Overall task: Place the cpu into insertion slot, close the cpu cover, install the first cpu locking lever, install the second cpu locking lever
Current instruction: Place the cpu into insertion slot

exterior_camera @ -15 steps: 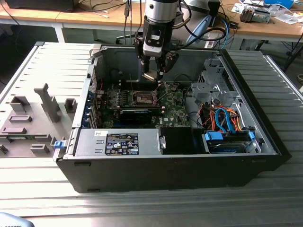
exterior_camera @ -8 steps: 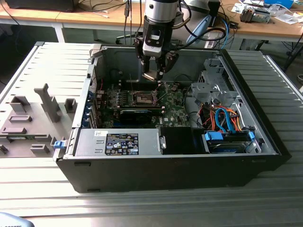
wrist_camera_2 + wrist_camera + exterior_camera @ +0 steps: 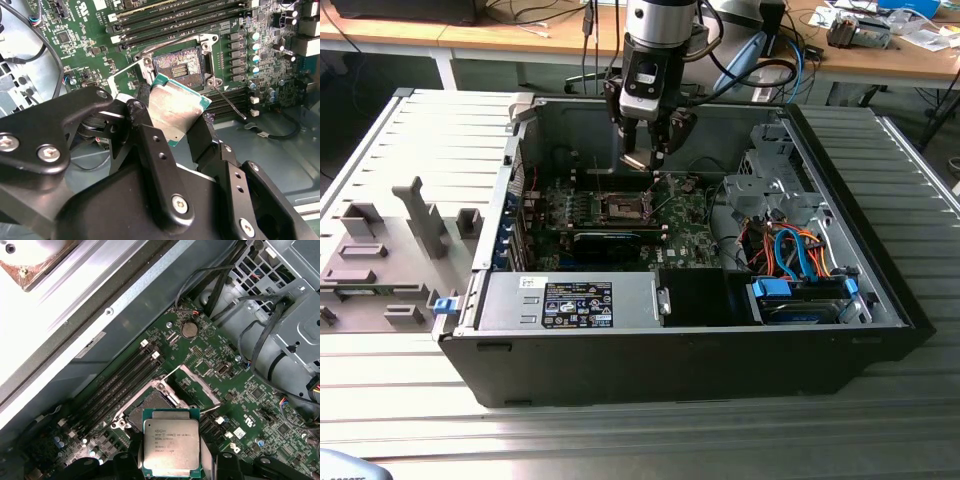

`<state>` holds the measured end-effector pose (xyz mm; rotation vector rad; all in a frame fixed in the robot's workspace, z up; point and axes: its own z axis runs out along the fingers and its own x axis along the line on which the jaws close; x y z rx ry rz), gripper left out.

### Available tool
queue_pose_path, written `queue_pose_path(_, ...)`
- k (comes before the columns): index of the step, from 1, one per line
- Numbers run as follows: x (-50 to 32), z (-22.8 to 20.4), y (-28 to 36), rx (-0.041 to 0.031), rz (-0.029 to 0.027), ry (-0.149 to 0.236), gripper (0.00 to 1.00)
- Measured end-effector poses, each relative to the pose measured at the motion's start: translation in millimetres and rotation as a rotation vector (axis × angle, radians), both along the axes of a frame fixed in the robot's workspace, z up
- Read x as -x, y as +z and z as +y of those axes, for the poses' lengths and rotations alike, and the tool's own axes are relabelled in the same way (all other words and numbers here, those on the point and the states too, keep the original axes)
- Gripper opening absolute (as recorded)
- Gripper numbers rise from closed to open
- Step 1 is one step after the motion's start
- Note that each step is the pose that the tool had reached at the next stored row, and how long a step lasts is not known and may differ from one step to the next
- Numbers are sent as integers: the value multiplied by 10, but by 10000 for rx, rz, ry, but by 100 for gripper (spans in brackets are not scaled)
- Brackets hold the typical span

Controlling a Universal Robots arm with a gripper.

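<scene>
My gripper (image 3: 642, 157) hangs inside the open computer case, shut on the cpu (image 3: 639, 160). The cpu (image 3: 171, 447) is a small square chip with a silver-grey top and green edge, held by two opposite sides between black fingers (image 3: 150, 145). It hovers tilted just above the insertion slot (image 3: 182, 67), a dark square socket on the green board (image 3: 690, 240). The socket (image 3: 150, 407) is partly hidden behind the chip. The cpu cover (image 3: 200, 384) stands swung open beside the socket, also seen as a silvery plate (image 3: 125, 77). A thin wire lever (image 3: 227, 102) sticks out unlatched.
Long black memory slots (image 3: 117, 382) run beside the socket. A black card (image 3: 610, 240) lies in front of it. A metal drive cage (image 3: 770, 190) and orange and blue cables (image 3: 790, 250) fill the exterior view's right. A power supply box (image 3: 570, 300) sits at the front; a grey fixture (image 3: 380, 250) stands outside.
</scene>
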<state>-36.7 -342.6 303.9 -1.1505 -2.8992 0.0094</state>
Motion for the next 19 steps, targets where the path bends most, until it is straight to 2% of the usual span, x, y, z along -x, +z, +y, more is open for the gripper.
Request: queue_pose_path(19, 0, 0, 0, 0, 0, -153, 55)
